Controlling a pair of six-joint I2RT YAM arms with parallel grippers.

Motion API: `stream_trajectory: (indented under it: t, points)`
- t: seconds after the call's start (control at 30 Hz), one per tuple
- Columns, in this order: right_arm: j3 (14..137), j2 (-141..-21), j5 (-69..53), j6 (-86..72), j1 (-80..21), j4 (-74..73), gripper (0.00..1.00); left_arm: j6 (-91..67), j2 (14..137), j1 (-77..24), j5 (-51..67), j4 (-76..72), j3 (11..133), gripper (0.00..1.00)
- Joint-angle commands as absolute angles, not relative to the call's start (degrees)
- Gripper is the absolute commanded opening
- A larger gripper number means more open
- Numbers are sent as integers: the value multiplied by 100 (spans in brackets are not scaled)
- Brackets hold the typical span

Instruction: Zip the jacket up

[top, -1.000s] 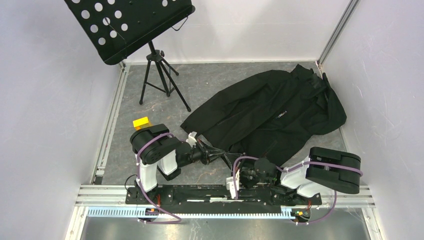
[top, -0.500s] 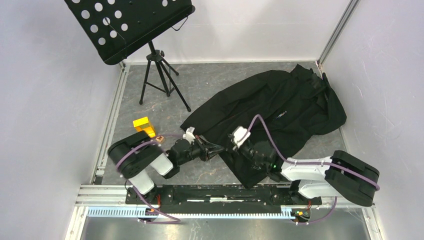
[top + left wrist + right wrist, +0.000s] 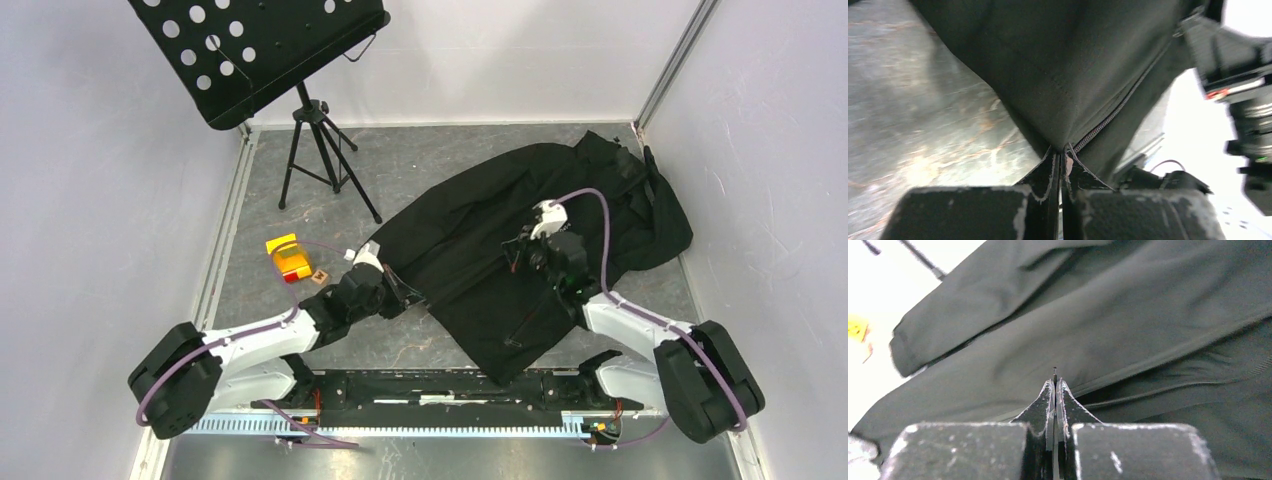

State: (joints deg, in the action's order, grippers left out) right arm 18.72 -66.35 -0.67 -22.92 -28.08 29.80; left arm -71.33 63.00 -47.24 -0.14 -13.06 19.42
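The black jacket (image 3: 600,200) lies spread on the grey floor, collar toward the far right corner. My left gripper (image 3: 405,292) is shut on the jacket's bottom hem at the foot of the front zipper; in the left wrist view the left gripper (image 3: 1063,152) pinches the jacket (image 3: 1058,60), and the zipper teeth (image 3: 1118,110) run up and right from it. My right gripper (image 3: 517,258) sits higher on the jacket front. In the right wrist view the right gripper (image 3: 1055,384) is shut on a thin black zipper pull (image 3: 1055,371) over the jacket (image 3: 1128,315).
A black perforated music stand (image 3: 260,50) on a tripod (image 3: 322,160) stands at the far left. A yellow and red block (image 3: 287,258) and a small brown piece (image 3: 320,275) lie beside the left arm. White walls close in on both sides, with a metal rail (image 3: 450,385) at the near edge.
My right gripper has travelled from near the arm bases up along the jacket front, away from the left gripper. The left arm has stretched out low and shifted left, still gripping the hem.
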Motion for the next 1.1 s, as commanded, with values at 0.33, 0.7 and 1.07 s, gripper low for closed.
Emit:
stream_trajectory:
  t: [0.33,0.7,1.07]
  points:
    - [4349,-8064,-409,-895,396,1213,0,-5422,5947,-4728,-723,874,2239,2]
    - [6515,-9857,-299,-157,1714,1181,0,-5084,5992,-4764,-499,1078,2455,2]
    - [7638,-10934,528,627,1995,1008,0,-5328,6548,-5266,-388,848,2703,2]
